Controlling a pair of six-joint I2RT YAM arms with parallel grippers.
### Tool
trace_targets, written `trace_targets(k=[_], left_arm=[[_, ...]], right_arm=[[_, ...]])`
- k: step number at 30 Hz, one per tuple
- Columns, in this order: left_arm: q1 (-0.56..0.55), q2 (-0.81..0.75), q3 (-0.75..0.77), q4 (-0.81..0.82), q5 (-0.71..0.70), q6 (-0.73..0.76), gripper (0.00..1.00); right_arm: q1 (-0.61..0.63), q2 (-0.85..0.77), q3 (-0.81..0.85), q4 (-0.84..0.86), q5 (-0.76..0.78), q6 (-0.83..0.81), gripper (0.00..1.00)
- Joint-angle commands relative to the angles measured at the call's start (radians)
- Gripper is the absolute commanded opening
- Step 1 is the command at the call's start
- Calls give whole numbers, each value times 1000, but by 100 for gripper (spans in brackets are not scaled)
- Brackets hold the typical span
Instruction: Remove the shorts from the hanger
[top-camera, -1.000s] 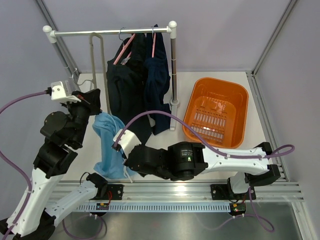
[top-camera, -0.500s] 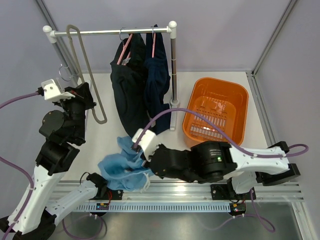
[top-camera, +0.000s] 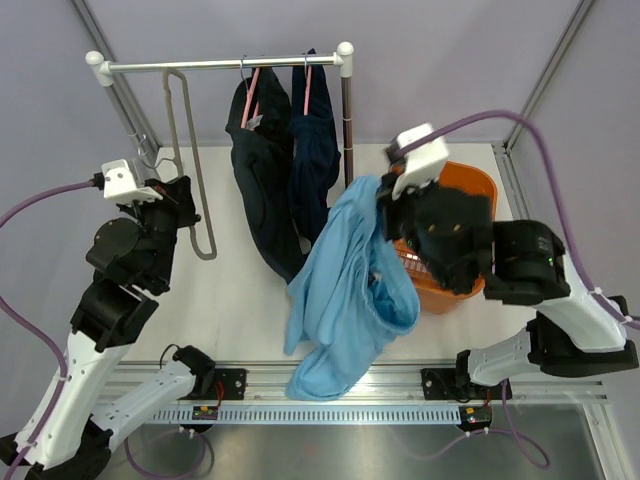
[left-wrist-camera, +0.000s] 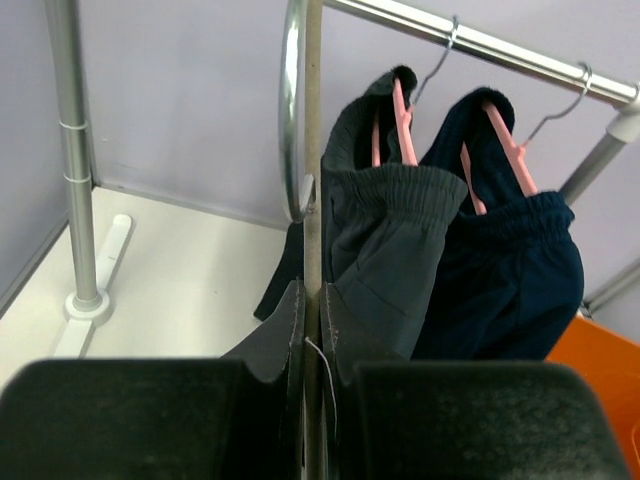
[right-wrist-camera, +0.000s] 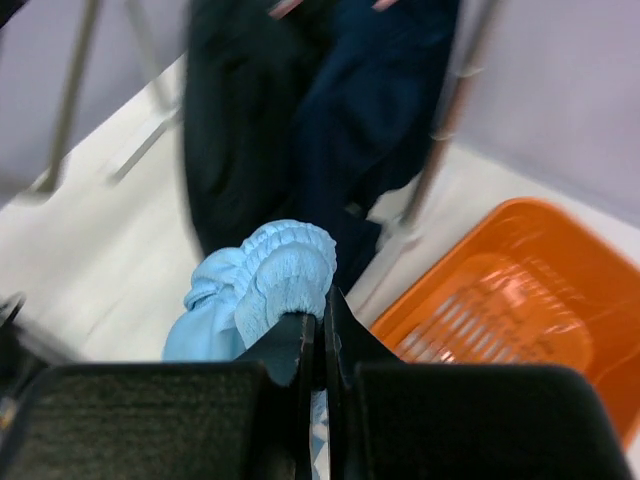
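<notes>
Nearest, the light blue shorts (top-camera: 345, 290) hang in a long drape over the front of the counter (top-camera: 240, 300); their lower end reaches the near edge, though I cannot tell whether it touches. The right jaws are clamped shut on the bunched elastic waistband, holding the cloth up just beside the orange basket (right-wrist-camera: 600, 280). Well apart to the left, the left jaws are closed on the thin bar of a grey hanger (left-wrist-camera: 312, 150), which stands on end. Farther back, the charcoal shorts (left-wrist-camera: 390, 250) and the navy shorts (left-wrist-camera: 510, 280) hang side by side, touching; each sits on a pink hanger (left-wrist-camera: 403, 120) hooked over the rail (left-wrist-camera: 520, 60).
</notes>
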Motion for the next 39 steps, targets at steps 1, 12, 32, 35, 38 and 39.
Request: trace_targets(k=[1, 12, 32, 35, 38, 39], left_arm=[[0, -28, -1, -20, 74, -28, 0], [-2, -51, -56, -99, 193, -48, 0], [-2, -93, -114, -109, 162, -17, 0], [-2, -96, -114, -109, 150, -18, 0], [0, -106, -111, -113, 107, -25, 0], [-3, -109, -110, -116, 96, -28, 0]], right_arm=[[-168, -68, 43, 271, 106, -205, 0], [-417, -131, 0, 1068, 139, -782, 0], [-899, 120, 152, 595, -180, -310, 0], [-899, 56, 25, 604, -209, -262, 0], [-906, 8, -86, 598, -189, -230, 0], [-911, -1, -109, 584, -175, -216, 0]])
